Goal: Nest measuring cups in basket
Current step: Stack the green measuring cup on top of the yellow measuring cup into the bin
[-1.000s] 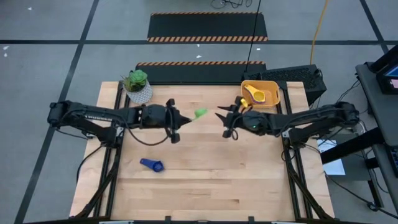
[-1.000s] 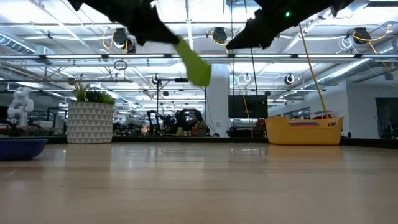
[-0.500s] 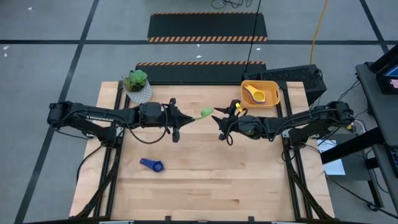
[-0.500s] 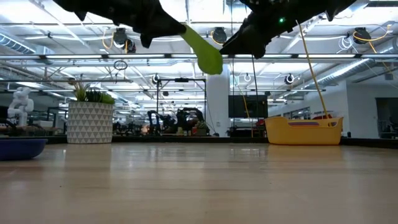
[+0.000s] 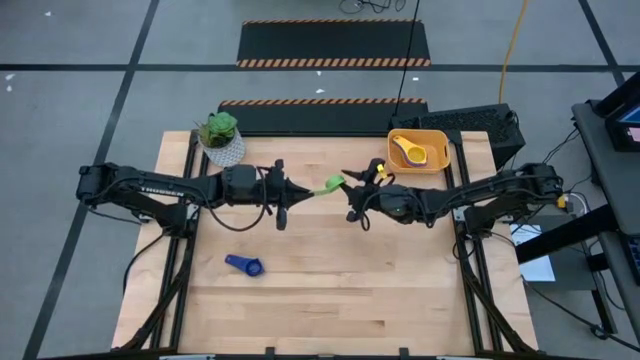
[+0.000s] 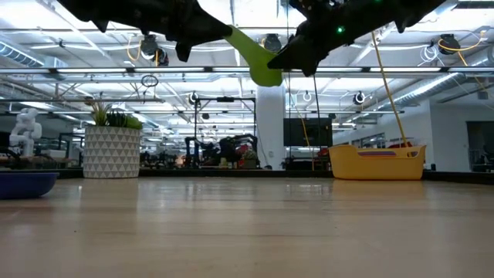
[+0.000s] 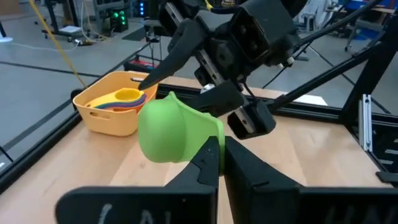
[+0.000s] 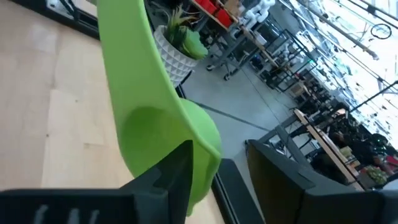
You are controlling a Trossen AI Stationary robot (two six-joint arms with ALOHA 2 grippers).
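Mid-air handoff above the table: left gripper pinches the green cup by its handle, bowl offered outward; right gripper spread open around the bowl, since the basket sits on its side.

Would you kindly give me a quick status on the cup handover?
Left gripper shut on green cup's handle, held mid-air. Right gripper open around the bowl. Basket holds nested cups; dark blue cup on table. Nothing in the way.
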